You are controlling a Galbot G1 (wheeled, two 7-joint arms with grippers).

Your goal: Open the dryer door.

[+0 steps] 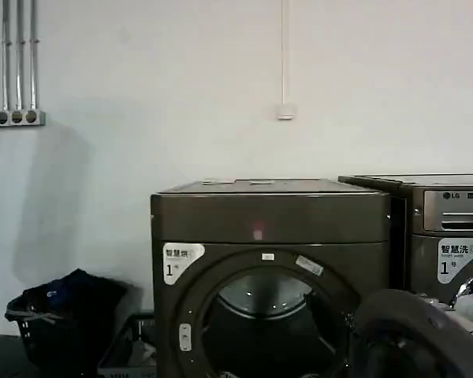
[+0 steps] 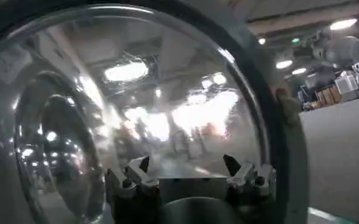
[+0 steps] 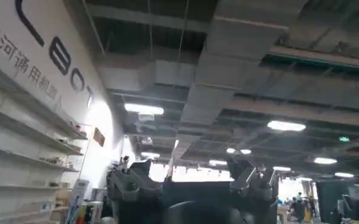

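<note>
Dryer door (image 1: pixel 414 335) swung open; left gripper (image 2: pixel 188 173) apparently facing it

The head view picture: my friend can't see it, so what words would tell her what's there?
A dark brown dryer stands against a white wall with its round opening uncovered, and the dryer door hangs swung open at its right. A dark laundry basket sits at its left, and an LG machine at its right.

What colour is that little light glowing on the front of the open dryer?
Red; the small light shows best in the head view.
</note>
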